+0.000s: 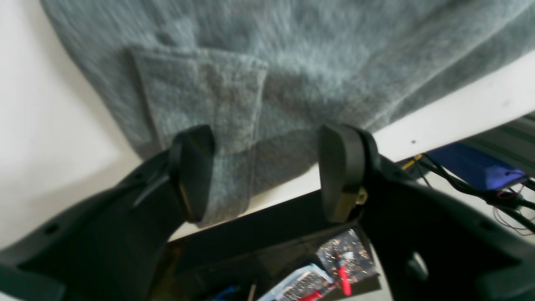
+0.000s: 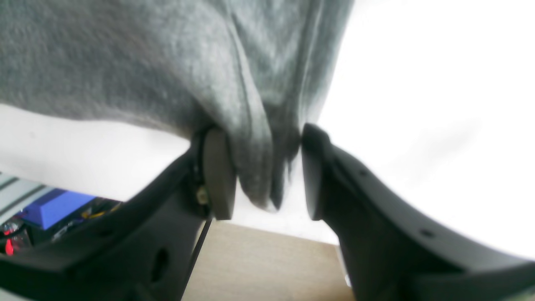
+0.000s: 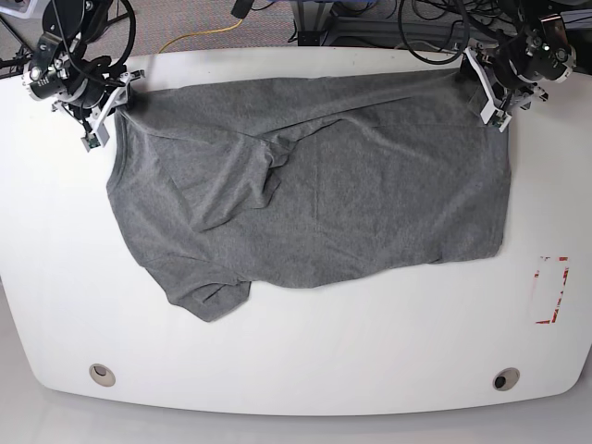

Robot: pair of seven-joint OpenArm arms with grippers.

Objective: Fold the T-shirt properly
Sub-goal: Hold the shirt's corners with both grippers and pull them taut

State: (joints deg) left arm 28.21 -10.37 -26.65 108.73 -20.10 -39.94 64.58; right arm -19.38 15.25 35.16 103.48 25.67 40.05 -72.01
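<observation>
The grey T-shirt [image 3: 314, 185] lies spread and wrinkled across the white table [image 3: 296, 351]. At its far right corner, my left gripper [image 3: 490, 97] stands open. In the left wrist view its fingers [image 1: 192, 171] straddle a folded hem corner of the T-shirt [image 1: 200, 104] at the table's edge without pinching it. At the far left corner is my right gripper [image 3: 106, 116]. In the right wrist view its jaws have narrowed around a bunched fold of the T-shirt [image 2: 250, 167]. One pad [image 2: 217, 175] touches the cloth and a slim gap shows at the other.
A red-and-white marker [image 3: 552, 289] lies near the table's right edge. Two round holes [image 3: 103, 374] [image 3: 505, 378] sit near the front edge. Cables and clutter [image 3: 370, 18] run behind the table's back edge, close to both arms.
</observation>
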